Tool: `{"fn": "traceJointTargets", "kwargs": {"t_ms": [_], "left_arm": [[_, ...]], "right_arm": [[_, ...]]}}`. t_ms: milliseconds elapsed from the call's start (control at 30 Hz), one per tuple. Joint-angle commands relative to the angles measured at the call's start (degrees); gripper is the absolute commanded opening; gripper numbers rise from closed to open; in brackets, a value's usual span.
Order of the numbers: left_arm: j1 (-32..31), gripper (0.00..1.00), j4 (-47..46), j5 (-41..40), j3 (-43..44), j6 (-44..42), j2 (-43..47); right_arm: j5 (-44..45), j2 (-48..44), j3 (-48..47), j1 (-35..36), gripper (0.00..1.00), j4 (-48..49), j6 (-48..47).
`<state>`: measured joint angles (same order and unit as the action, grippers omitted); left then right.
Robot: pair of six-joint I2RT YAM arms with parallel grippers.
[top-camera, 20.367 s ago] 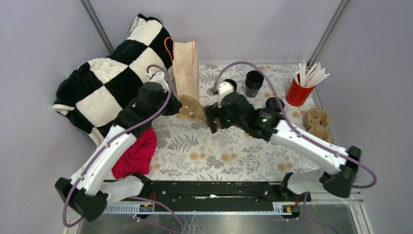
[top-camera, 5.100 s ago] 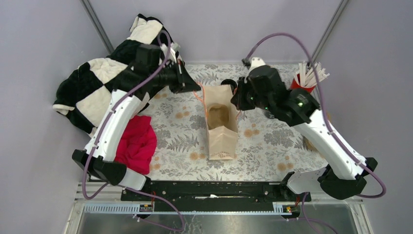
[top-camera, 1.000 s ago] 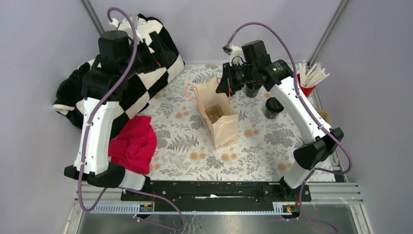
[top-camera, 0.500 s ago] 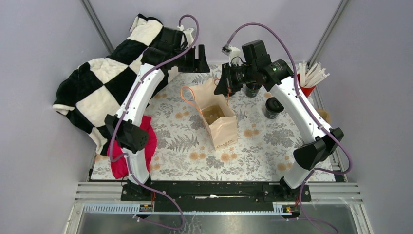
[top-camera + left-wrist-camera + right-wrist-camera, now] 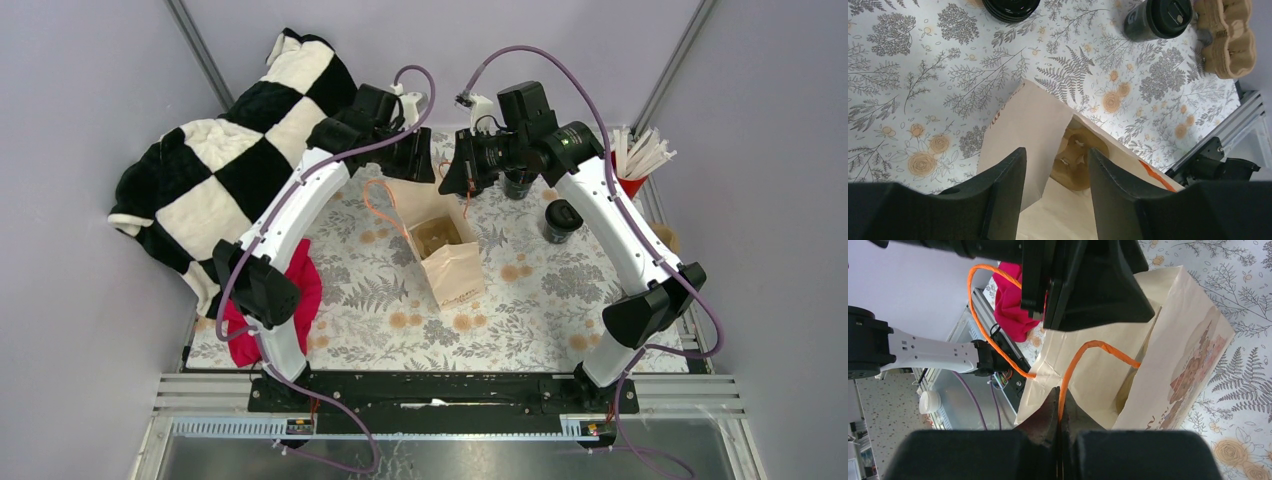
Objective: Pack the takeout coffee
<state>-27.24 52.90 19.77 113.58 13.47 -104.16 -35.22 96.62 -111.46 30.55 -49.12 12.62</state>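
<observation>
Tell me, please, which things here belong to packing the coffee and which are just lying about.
Belong: takeout coffee, paper bag, its orange handle pinched in the right fingers.
Lying about: stack of black cups, stack of black lids, red cup of sticks, cardboard carrier, checkered blanket, red cloth.

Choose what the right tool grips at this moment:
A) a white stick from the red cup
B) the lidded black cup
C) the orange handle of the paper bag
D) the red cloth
C: in the right wrist view the right tool is shut on the orange handle of the paper bag, while the lidded black cup stands apart, untouched.
</observation>
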Motion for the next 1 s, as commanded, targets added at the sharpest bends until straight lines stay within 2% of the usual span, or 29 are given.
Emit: {"fn": "traceJointTargets", "kwargs": {"t_ms": [0, 133, 567, 700, 767, 833, 867, 967], "left_arm": [[-1.6, 0.52, -1.4, -6.5, -0.1, -1.8, 3.9], [-2.6, 0.49, -1.1, -8.6, 1.0, -2.3, 3.1], [-5.0, 0.28, -0.3, -13.7, 3.4, -1.0, 0.2], [-5.8, 0.24, -0.3, -15.0, 1.2, -0.3, 1.1], [-5.8, 0.17, -0.3, -16.9, 0.6, 0.1, 1.9], [-5.8, 0.05, -0.3, -19.3, 0.1, 0.8, 2.5], [-5.8, 0.02, -0.3, -19.6, 0.0, 1.1, 2.8], [-5.9, 0.00, 0.1, -23.0, -0.3, 2.6, 4.0]], "right_arm": [[-2.0, -0.7, -2.1, 0.0, 0.00, -0.2, -0.3], [-2.1, -0.9, -2.2, 0.0, 0.00, -0.2, -0.4], [-1.4, -2.1, -1.0, 0.0, 0.00, 0.4, 0.1], [0.4, -3.0, -1.4, 0.0, 0.16, 0.4, 0.9], [1.7, -3.5, -2.6, 0.0, 0.27, -0.7, 1.3], [5.0, -4.2, -4.5, 0.0, 0.46, -2.8, 1.6], [7.9, -4.8, -5.8, 0.0, 0.56, -4.3, 1.8], [19.3, -7.4, -9.9, -0.1, 0.86, -9.6, 1.8]]}}
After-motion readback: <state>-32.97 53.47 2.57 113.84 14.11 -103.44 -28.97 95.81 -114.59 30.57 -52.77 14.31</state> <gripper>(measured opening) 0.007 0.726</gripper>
